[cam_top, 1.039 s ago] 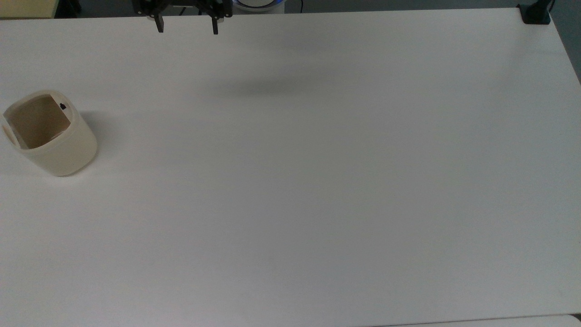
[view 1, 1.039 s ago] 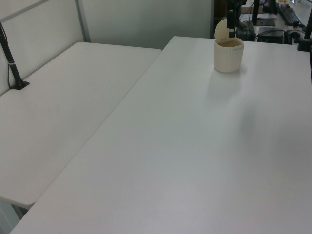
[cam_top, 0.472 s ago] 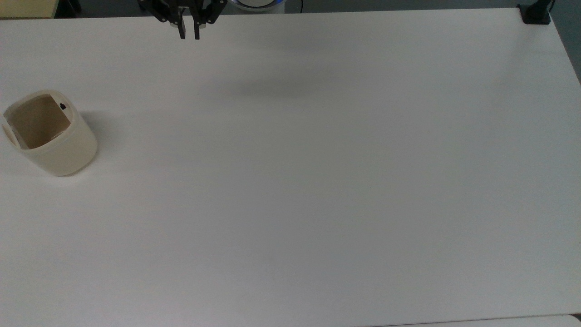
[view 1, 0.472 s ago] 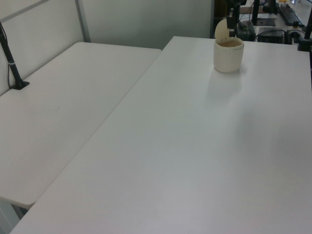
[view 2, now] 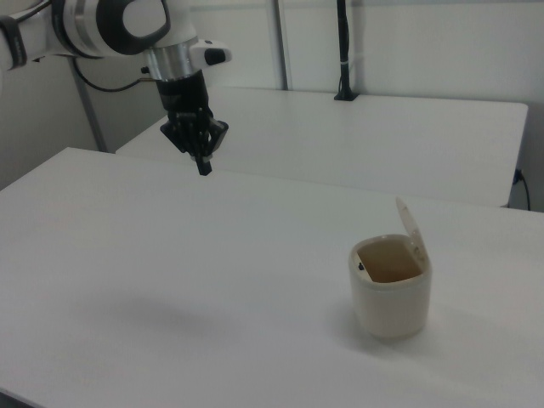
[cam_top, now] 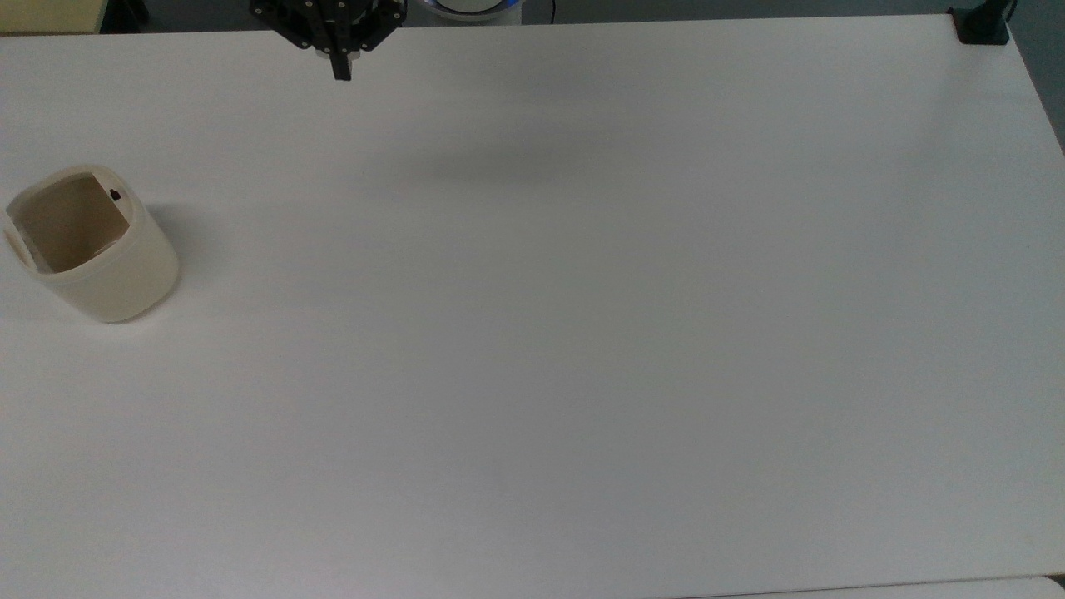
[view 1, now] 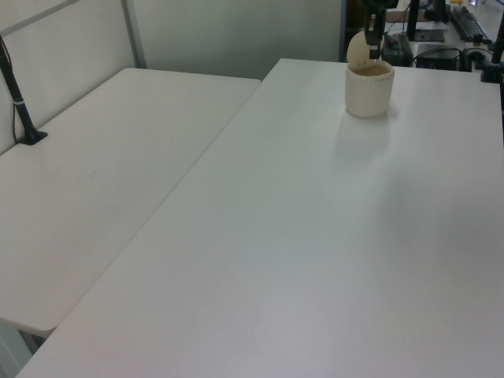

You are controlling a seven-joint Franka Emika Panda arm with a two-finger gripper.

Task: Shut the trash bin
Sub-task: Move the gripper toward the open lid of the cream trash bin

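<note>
The cream-white trash bin (cam_top: 104,279) stands open at the top view's left edge, its tan inside showing. Its lid (view 2: 410,226) is tipped up on the far rim in the right view, and a small black mark (cam_top: 115,195) sits on the rim. The bin (view 1: 369,90) also stands at the far end of the table in the left view. My black gripper (cam_top: 341,71) hangs above the table's far edge in the top view, well away from the bin, fingers shut with nothing between them. In the right view the gripper (view 2: 204,167) points down, left of the bin (view 2: 391,297).
The white table (cam_top: 582,333) spreads wide to the top view's right of the bin. A black clamp (cam_top: 982,25) sits at its far right corner. A second white table (view 1: 102,173) adjoins it in the left view, with a black post (view 1: 20,102) on it.
The gripper's fingers have gone from wide apart to shut together. The gripper has shifted slightly toward the table. The bin has not moved.
</note>
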